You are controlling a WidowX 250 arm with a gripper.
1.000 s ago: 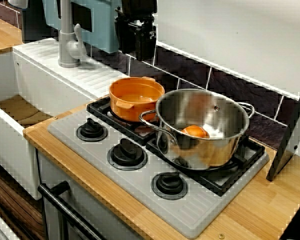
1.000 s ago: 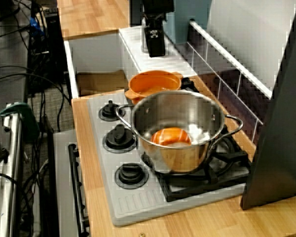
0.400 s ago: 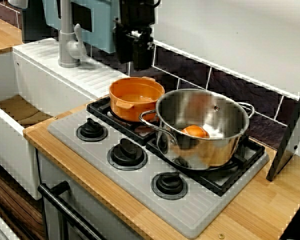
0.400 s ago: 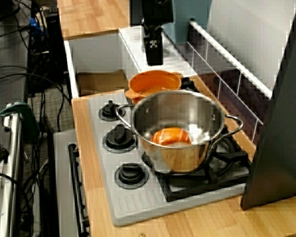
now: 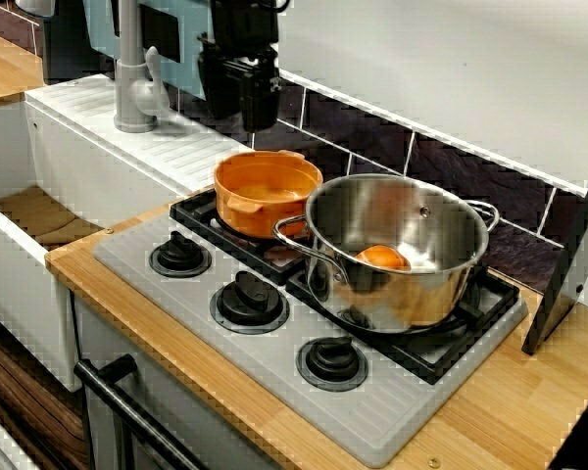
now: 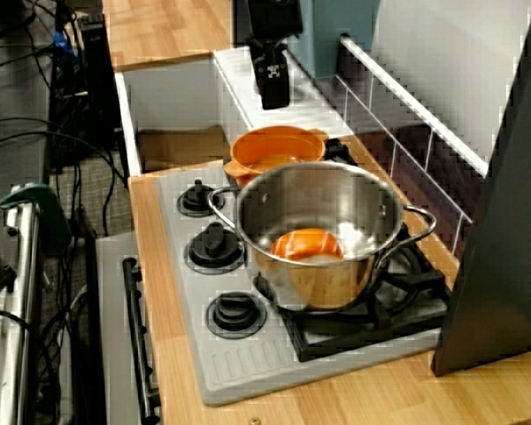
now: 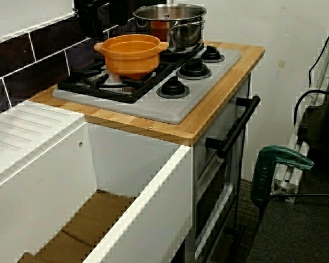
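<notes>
jaws near squat, empty orange pot (image 5: 257, 211)

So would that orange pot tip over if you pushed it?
Probably not: the orange pot is wide and low, so it should stay upright. It looks empty, so likely light. The bumpy grate under it might snag it.

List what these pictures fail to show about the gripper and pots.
- Gripper: black against dark tiles in the front view, so how the jaws stand is unclear; the sink-side view cuts it off at the top edge.
- Orange thing in the steel pot: the pot's wall hides its lower part; too blurred to identify.
- Orange pot: its rim hides the inside in the sink-side view.
</notes>
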